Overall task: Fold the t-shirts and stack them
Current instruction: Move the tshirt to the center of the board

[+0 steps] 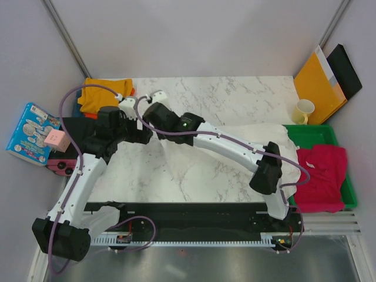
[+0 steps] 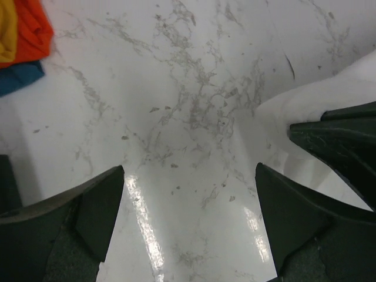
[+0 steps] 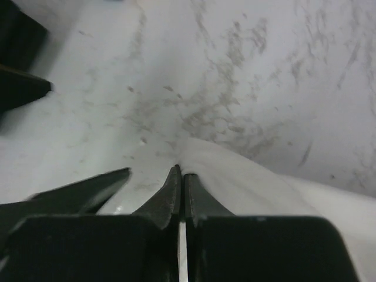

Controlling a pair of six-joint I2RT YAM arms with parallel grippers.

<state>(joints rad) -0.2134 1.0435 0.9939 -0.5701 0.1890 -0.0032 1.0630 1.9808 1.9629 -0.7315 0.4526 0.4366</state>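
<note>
The white t-shirt [image 1: 258,134] lies crumpled across the right half of the marble table, under my right arm. My right gripper [image 3: 180,170] is shut on a pinched peak of the white shirt [image 3: 247,176], at the table's middle left in the top view [image 1: 150,120]. My left gripper [image 2: 189,170] is open and empty well above bare marble, close beside it [image 1: 138,134]; the white shirt [image 2: 311,100] lies to its right. The mustard shirt [image 1: 106,94] lies on the orange shirt [image 2: 32,29] and the blue shirt [image 2: 20,76] at the back left. The crimson-pink shirt [image 1: 320,176] lies in the green tray [image 1: 351,197].
A yellow cup [image 1: 304,110], an orange-yellow envelope [image 1: 317,82] and a black folder [image 1: 346,70] stand at the back right. A blue picture box [image 1: 29,132], a pink cube [image 1: 56,141] and a dark red device [image 1: 59,165] sit at the left edge.
</note>
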